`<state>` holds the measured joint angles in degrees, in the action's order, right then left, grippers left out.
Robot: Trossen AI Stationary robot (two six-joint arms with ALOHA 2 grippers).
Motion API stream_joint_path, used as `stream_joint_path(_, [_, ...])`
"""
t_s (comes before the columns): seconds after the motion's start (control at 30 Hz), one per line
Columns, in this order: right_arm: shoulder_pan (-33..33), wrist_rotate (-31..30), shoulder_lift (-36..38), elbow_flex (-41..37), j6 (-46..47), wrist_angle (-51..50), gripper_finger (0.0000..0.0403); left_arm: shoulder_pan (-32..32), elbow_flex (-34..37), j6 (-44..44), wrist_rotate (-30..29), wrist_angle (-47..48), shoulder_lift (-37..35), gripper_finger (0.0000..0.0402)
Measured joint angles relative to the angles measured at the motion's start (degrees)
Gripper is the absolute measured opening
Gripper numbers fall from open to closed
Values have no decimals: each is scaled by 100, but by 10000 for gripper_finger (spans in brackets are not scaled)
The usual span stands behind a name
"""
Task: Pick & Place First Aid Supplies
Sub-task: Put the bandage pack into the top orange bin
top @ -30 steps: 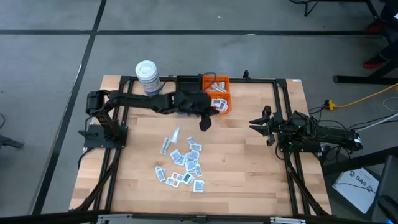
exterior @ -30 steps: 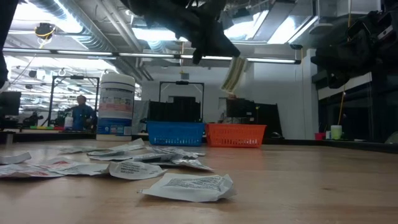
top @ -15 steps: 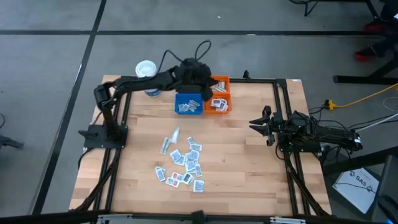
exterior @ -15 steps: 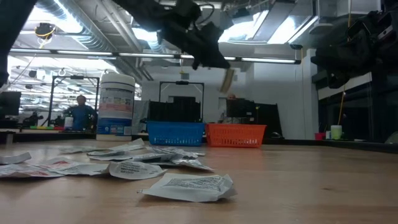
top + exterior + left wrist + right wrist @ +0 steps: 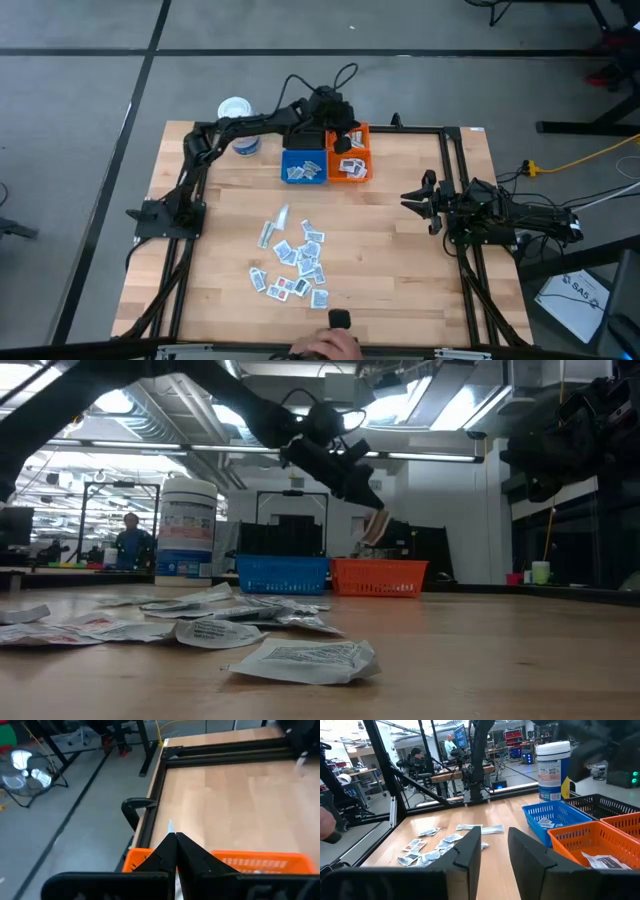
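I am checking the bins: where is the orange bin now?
High view: the orange bin stands at the table's far edge, touching the blue bin on its left, under the left gripper.

I am counting three bins along the table's (image 5: 420, 250) far edge: one black (image 5: 607, 804), one blue (image 5: 303, 166), one orange (image 5: 350, 160). Beside the blue bin, one white tub (image 5: 238, 118) is standing. Roughly fifteen sachets (image 5: 296, 262) are lying loose nearer than the blue bin.
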<state>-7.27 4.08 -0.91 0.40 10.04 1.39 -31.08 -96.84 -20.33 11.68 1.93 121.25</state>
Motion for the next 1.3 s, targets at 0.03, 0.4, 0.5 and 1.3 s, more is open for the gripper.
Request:
stream_joint_path(0.03, [-2, 2, 0, 0, 0, 0, 100, -12, -54, -98, 2, -8, 52, 2])
stream_joint_path(0.4, [-2, 2, 1, 0, 1, 0, 100, -29, -101, -1714, -42, -11, 171, 32])
stream_joint_path(0.5, [0, 0, 2, 1, 1, 0, 100, -55, -101, -1860, -254, 3, 171, 54])
stream_joint_path(1.3, [-1, 1, 0, 0, 1, 0, 100, -42, -98, -573, -984, 1114, -361, 126])
